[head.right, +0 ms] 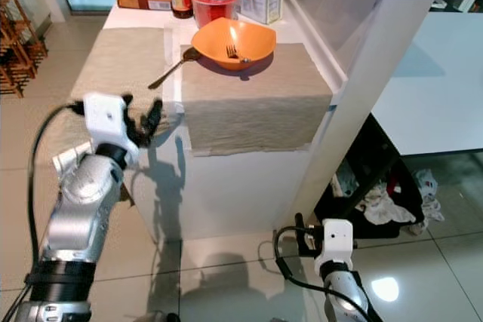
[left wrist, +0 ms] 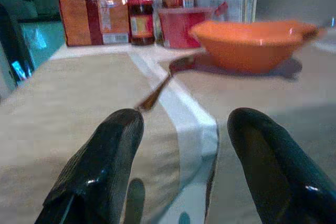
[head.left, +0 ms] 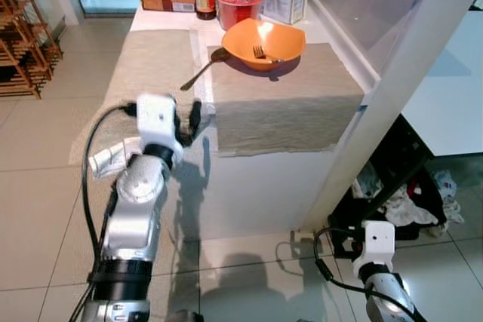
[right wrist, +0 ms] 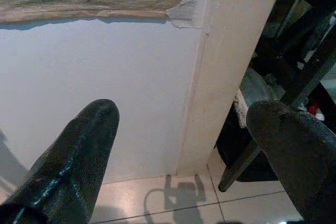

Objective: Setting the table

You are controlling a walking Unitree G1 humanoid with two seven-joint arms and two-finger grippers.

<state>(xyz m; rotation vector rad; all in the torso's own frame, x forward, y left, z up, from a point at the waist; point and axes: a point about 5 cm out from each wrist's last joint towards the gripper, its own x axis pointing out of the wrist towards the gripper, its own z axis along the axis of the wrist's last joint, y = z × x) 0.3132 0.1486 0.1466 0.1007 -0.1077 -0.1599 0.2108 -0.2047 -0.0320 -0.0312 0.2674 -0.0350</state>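
Note:
An orange bowl (head.left: 263,41) with a fork (head.left: 260,53) in it stands at the far end of the right beige placemat (head.left: 287,107). A spoon (head.left: 202,71) lies slanted beside the bowl, across the white strip between this mat and the left placemat (head.left: 151,65). My left gripper (head.left: 195,122) is open and empty at the table's near edge, pointing along the strip toward the spoon (left wrist: 157,90) and bowl (left wrist: 247,45). My right gripper (right wrist: 184,145) hangs open low by the white table side.
Jars, a red tub (head.left: 239,7) and boxes crowd the table's far end. A white counter post (head.left: 392,96) rises at the right, with a black frame and heaped clothes (head.left: 407,201) behind it. A wooden rack (head.left: 23,35) stands far left on the tiled floor.

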